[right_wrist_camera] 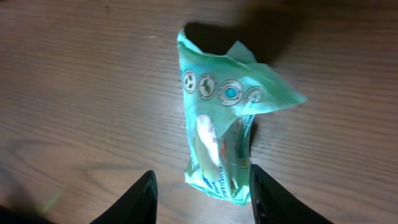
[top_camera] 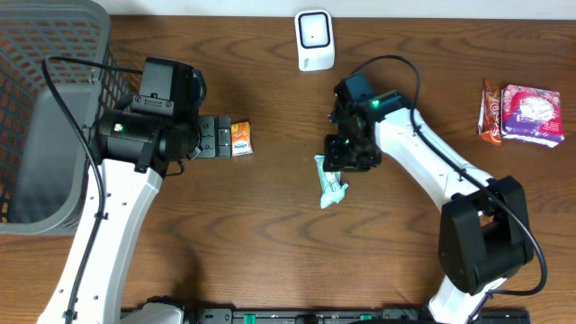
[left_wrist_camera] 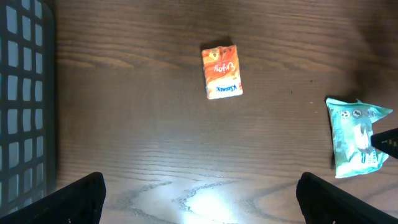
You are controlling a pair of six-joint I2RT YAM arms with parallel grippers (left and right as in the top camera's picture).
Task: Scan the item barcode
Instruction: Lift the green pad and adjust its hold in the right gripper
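basket (top_camera: 54,36) — cut off left | green packet (right_wrist_camera: 214,137) print — blurred

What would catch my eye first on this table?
A crumpled green packet lies mid-table, with the right end effector open just above it. To its left sits a small orange packet by the left end effector; a white scanner stands at the far edge.

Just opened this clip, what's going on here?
The right end effector sits close over a crumpled green packet lying on the table, jaws open and straddling one end, not clamped. The left end effector hangs wide open above a small orange packet, holding nothing. The white scanner stands at the table's far edge; neither packet is near it.
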